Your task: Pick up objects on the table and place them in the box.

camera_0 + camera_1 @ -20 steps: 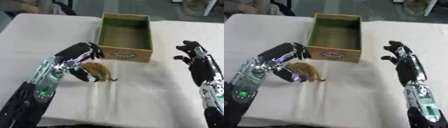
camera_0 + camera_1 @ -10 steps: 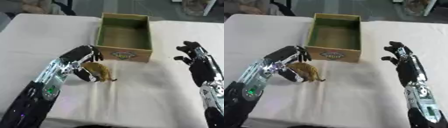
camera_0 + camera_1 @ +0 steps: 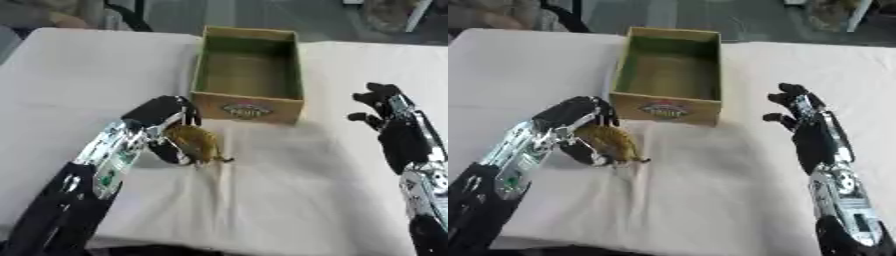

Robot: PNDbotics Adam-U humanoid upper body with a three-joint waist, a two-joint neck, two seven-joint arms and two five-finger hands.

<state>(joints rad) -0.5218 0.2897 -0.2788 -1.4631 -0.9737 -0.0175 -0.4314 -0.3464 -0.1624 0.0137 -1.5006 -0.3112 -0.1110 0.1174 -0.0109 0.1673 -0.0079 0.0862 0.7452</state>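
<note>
A small brown-yellow object with a thin dark end lies on the white cloth just in front of the box's near left corner. My left hand is curled round it, fingers over its top and thumb under its left side. The open cardboard box, green inside with a label on its near wall, stands upright at the table's middle back and looks empty. My right hand hovers right of the box, fingers relaxed and raised, holding nothing.
A white cloth covers the table, wrinkled in front of the box. Dark chair parts and a person's sleeve show beyond the far edge. The table's near edge runs along the bottom.
My left hand has closed further round the brown object. The right hand has stayed still.
</note>
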